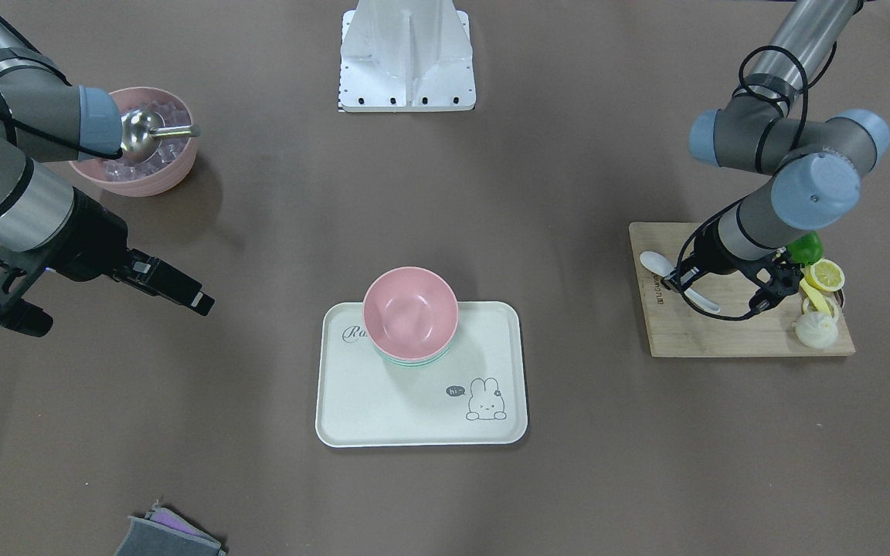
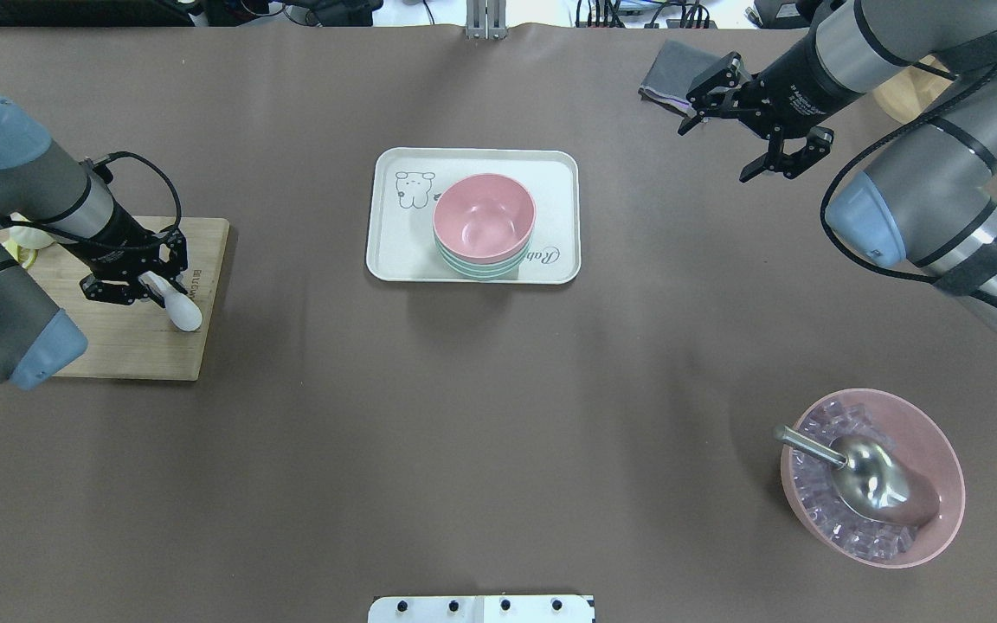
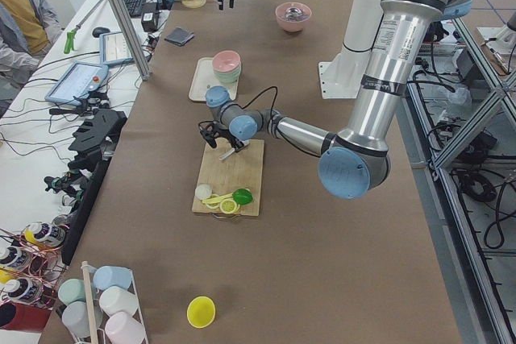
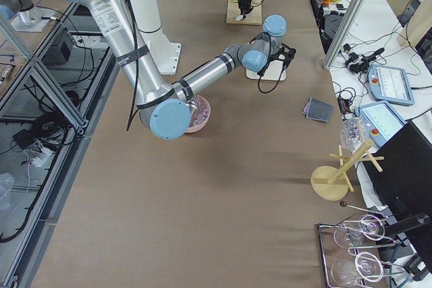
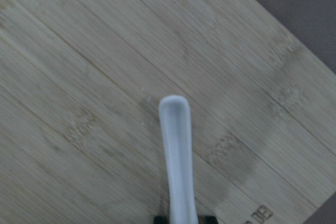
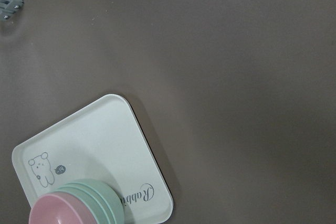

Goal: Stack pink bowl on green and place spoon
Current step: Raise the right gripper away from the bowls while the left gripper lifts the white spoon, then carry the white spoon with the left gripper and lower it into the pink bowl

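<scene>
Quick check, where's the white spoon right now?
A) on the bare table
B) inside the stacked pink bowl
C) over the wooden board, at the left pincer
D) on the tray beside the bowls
C: the white spoon is at the wooden board, its handle between the fingertips of the left pincer, and the pink bowl on the stack holds nothing.

Tray [image 1: 383, 409]: grey script wordmark along one long edge, reads "Rabbi" in the right wrist view; final letters hidden behind the pink bowl [image 1: 410, 313] stack. Dark speech bubble [image 1: 455, 391] beside the rabbit drawing [image 1: 486, 399]: "hi~". Cutting board [image 1: 723, 332]: small dark stamp [image 5: 257, 214] midway along one short edge, too blurred to read.
</scene>
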`<state>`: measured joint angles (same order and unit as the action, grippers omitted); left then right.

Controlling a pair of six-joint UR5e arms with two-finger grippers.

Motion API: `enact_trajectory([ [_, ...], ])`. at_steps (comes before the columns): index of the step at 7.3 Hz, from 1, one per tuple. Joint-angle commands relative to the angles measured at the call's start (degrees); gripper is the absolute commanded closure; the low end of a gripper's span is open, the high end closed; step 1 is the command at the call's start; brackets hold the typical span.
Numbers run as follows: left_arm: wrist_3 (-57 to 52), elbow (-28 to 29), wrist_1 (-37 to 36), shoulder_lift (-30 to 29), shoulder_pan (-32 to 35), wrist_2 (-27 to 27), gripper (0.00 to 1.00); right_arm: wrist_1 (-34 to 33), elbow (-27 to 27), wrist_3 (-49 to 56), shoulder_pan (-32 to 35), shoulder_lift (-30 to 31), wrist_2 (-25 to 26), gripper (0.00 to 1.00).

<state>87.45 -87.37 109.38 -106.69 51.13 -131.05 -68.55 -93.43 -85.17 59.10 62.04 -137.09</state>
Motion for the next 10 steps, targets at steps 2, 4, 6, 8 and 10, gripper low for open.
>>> enact_trajectory([
  [2,0.27,-0.88,-0.66,-7.71,0.2,-3.6,1.0,0.0,-0.35,4.97,5.65,3.24,-4.04,0.0],
  [4,0.0,0.35,-0.57,-16.14,-0.5,-2.91,1.0,0.09,-0.44,20.92,11.36,10.95,-6.43,0.0],
  [6,0.36,2.54,-0.49,-23.89,-4.17,5.07,1.0,0.09,-0.26,38.59,16.11,19.31,-6.0,0.0],
  [8,0.36,7.62,0.56,-30.21,-6.29,6.41,1.0,0.17,-0.44,43.06,17.19,22.33,-5.56,0.0],
  [10,3.23,10.01,5.54,-32.87,-10.24,14.81,1.0,0.18,-0.35,44.37,17.1,23.3,-5.47,0.0],
])
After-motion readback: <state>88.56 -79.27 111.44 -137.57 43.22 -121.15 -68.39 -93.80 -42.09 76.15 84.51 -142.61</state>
